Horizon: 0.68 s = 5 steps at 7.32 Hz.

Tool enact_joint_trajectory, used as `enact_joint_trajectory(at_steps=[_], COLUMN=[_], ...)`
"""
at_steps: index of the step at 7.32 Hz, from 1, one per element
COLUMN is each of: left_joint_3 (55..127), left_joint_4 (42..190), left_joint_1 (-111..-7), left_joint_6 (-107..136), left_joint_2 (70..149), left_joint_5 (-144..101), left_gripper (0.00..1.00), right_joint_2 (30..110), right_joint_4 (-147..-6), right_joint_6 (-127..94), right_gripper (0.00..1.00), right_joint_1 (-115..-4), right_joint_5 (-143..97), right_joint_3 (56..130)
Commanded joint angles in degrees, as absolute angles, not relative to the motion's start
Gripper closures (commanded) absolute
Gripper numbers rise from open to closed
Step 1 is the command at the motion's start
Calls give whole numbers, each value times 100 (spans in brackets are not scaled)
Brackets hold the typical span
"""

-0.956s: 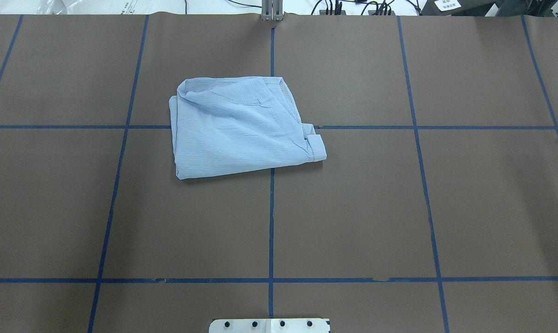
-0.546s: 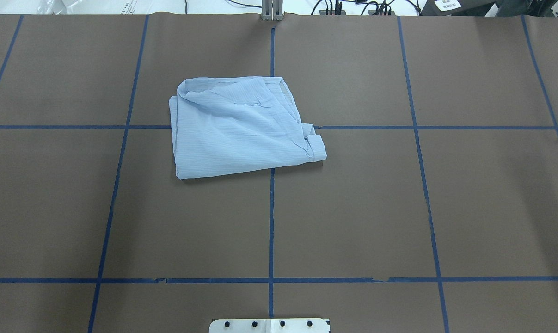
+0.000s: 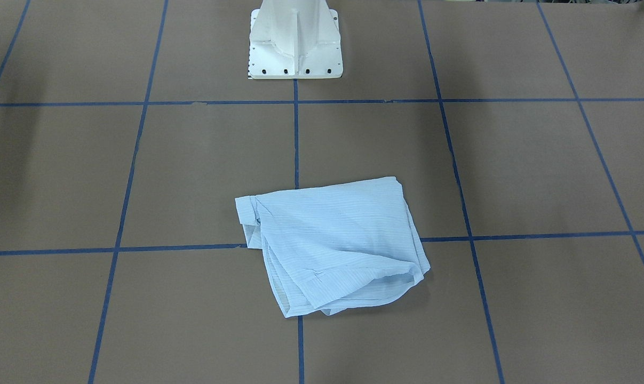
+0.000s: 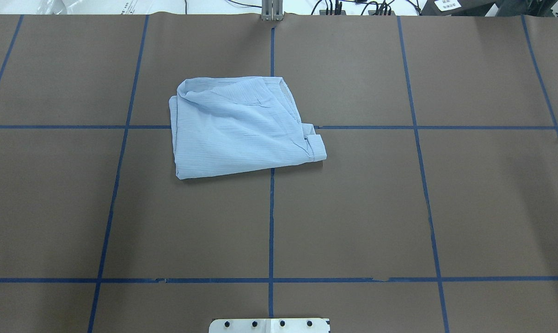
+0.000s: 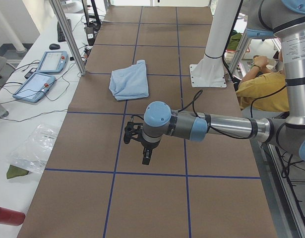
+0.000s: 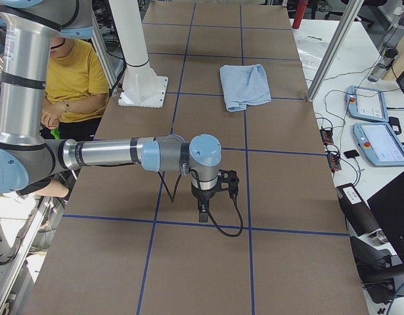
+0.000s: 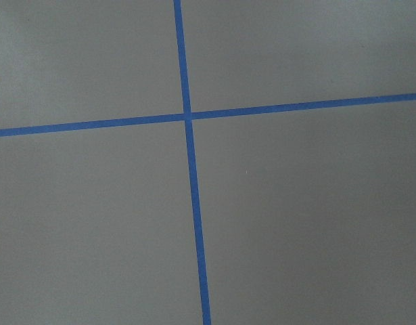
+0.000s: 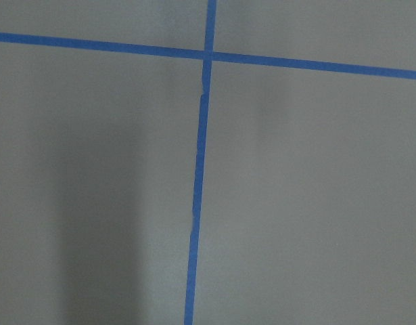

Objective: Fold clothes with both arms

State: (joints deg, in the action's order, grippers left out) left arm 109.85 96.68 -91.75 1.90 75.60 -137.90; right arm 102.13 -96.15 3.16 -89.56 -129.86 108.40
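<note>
Folded shirt at mid-table; both arms parked toward the table ends.

The light blue shirt (image 4: 242, 129) (image 3: 332, 240) (image 5: 129, 82) (image 6: 244, 85), thin and finely striped, lies folded into a skewed, softly creased rectangle with a banded edge protruding at one corner. It straddles a crossing of blue tape lines (image 7: 187, 115) on the matte brown table covering (image 4: 352, 208), ahead of the white flanged pedestal base (image 3: 295, 37) and slightly toward the robot's left. The black left gripper (image 5: 147, 157) points down over bare covering, well apart from the shirt. The black right gripper (image 6: 202, 213) does likewise at the opposite end. Finger spacing on either gripper cannot be told.
</note>
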Motion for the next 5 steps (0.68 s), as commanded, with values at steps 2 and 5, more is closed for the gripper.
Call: enact_joint_trajectory(at_steps=[2,5], left_joint_3=[10925,10758], left_joint_4=[9668,9659], left_joint_1=[-9176,-9167], left_joint_6=[193,202], left_joint_2=[7550,7550], left_joint_5=[-13790,-13781], left_gripper=[0,0], right_joint_2=[10213,10187], right_joint_4=[-9606,-9606], right_joint_6=[316,273], right_gripper=[0,0], right_joint_1=[-8956,-8956], right_joint_5=[-12982,-12990], right_joint_3=[10846,10846])
